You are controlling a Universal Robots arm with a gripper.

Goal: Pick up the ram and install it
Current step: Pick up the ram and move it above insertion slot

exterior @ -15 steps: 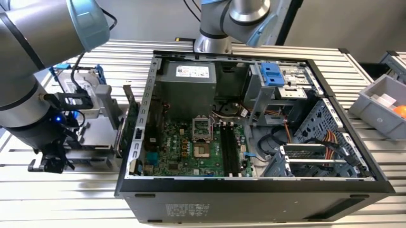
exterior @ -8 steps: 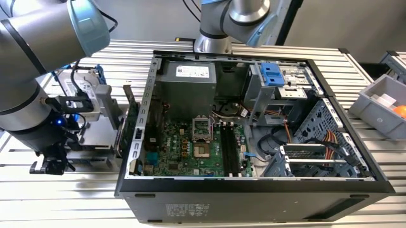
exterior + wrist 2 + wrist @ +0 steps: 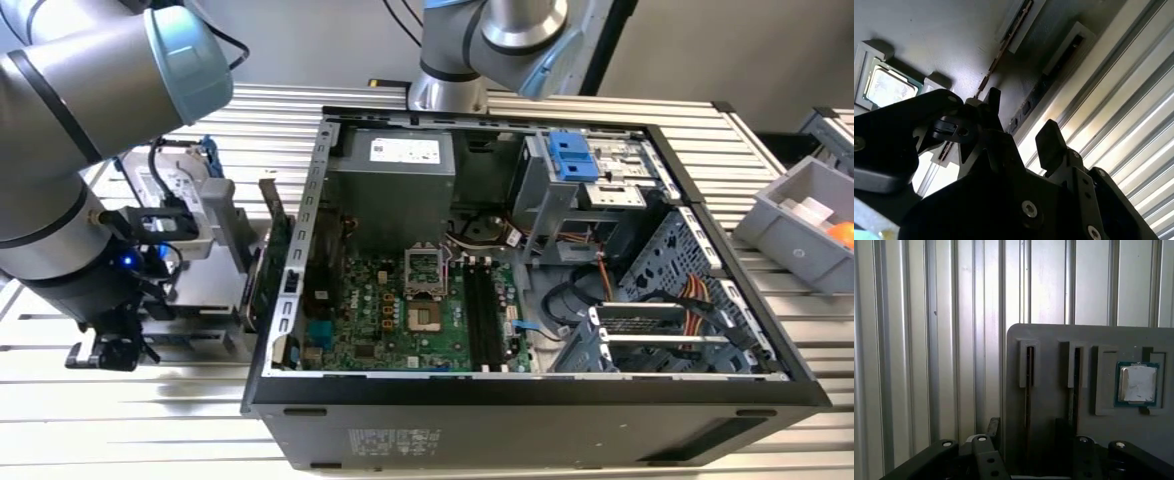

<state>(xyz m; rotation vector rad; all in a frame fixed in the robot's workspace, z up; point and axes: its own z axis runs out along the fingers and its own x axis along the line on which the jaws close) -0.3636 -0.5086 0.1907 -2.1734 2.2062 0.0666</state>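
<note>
Where the pincer (image 3: 107,350) is hanging (exterior view): low over the grey holder (image 3: 200,285) on the bench (image 3: 147,430), at the exterior view's left of the open computer case (image 3: 534,395) and well apart from the black motherboard slots (image 3: 487,320).
Pincer state (second wrist view): the jaws are standing open and gripping nothing; the black fingers (image 3: 1051,140) are reaching toward the holder.
Ram (image 3: 1004,50): it is sitting on edge in a holder slot, its thin edge facing the pincer (probably so the fingers can pinch its flat faces).
Neighbours: a second stick (image 3: 1026,107) is sitting in the next slot, and a processor chip (image 3: 889,86) is lying in its recess.
Straddle (first wrist view): the ram (image 3: 1027,410) is lying between the two open fingers (image 3: 995,426); whether they are touching it, I cannot tell.
Long axis: it is running along the slot, parallel to the bench's ribs, and crossing the finger gap squarely.
</note>
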